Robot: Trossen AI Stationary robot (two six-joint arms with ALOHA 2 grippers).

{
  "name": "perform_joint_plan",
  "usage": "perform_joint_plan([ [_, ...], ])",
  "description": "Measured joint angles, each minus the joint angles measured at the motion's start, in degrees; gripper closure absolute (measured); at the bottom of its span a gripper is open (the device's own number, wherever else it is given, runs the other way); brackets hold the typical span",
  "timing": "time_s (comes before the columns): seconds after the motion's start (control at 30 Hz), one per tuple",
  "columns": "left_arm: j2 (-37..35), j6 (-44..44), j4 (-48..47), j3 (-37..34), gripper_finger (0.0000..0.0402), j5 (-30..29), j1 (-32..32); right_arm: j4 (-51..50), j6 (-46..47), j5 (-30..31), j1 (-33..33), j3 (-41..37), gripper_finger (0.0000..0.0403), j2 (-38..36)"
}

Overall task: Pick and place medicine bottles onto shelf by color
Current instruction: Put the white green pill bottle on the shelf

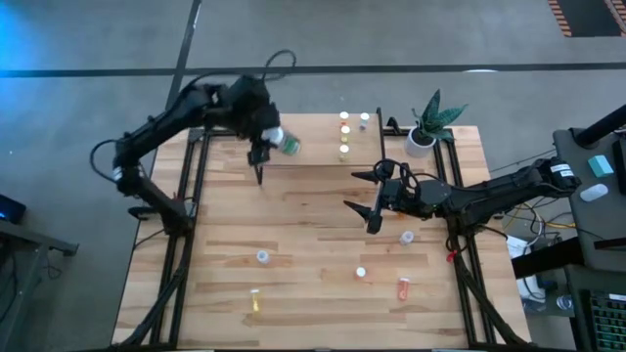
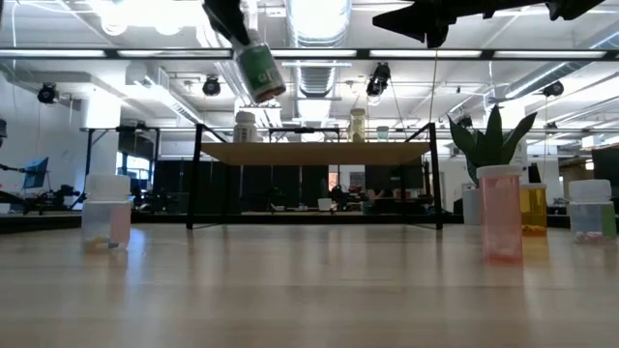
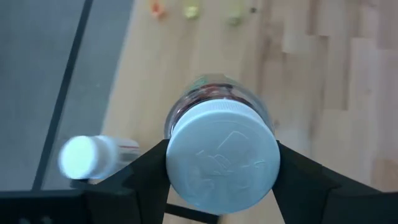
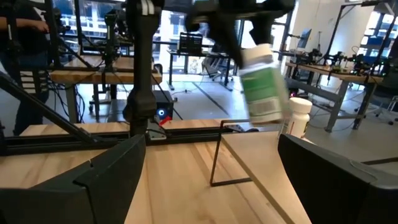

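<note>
**Left arm carrying large clear bottle over shelf's left end**

Left gripper (image 1: 266,137) is raised above the table at the left end of the shelf (image 1: 323,161). Its jaws pinch a large clear bottle (image 1: 287,143) with a green label; the wrist view shows the fingers (image 3: 140,174) pressed on either side of the white cap. Bottle is tilted, clear of the surface, hanging above shelf height in the low view (image 2: 259,70).

A large white bottle (image 2: 247,127) stands on the shelf near its left end. Toward the right end stand four small bottles: a reddish one and a yellowish pair (image 1: 344,135) in a column and a pale one (image 1: 364,119) beside them.

Right gripper (image 1: 368,198) hovers over the table in front of the shelf's right part, jaws spread wide, holding nothing.

Small bottles on the table in front: a clear one (image 1: 262,257), a yellow one lying down (image 1: 255,303), a white-capped one (image 1: 361,273), an orange-red one (image 1: 403,288), and one more (image 1: 407,237) near the right arm.

Plant pot (image 1: 421,143) sits at the far right corner.
</note>
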Motion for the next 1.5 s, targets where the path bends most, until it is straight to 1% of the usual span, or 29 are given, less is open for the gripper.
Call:
perform_joint_plan([
  [0.1,3.2,1.3,-0.2,3.5,0.0191,1.6,3.3,0.0,0.0,0.0,0.0,0.0,0.0044,0.0],
  [0.2,5.3,2.6,-0.9,5.3,0.0191,2.0,4.7,0.0,-0.2,0.0,0.0,0.0,0.0044,0.0],
  [0.43,6.3,8.9,-1.4,5.5,0.0189,1.7,5.9,0.2,-1.1,0.0,0.0,0.0,0.0044,0.0],
  [0.6,6.7,10.2,-1.1,5.6,0.0183,0.6,6.5,0.5,-2.8,0.0,0.0,0.0,0.0044,0.0],
  [0.77,6.3,11.0,0.2,5.5,0.0181,1.0,6.4,1.1,-5.1,0.0,-0.2,0.0,0.0044,0.0],
  [0.93,5.9,9.3,0.5,5.4,0.018,1.6,5.0,5.4,-5.8,0.0,-0.7,0.0,0.0044,0.0],
  [1.1,5.8,8.0,0.8,5.4,0.0184,1.8,2.8,8.9,-9.0,0.0,-1.3,0.0,0.0045,0.1],
  [1.33,5.7,6.0,1.2,5.4,0.0185,1.7,0.3,9.4,-6.0,0.0,-5.0,0.0,0.0045,0.3],
  [1.5,5.7,4.7,1.8,5.3,0.0185,1.7,-0.8,9.5,-6.7,-0.1,-6.2,0.0,0.0045,0.3],
])
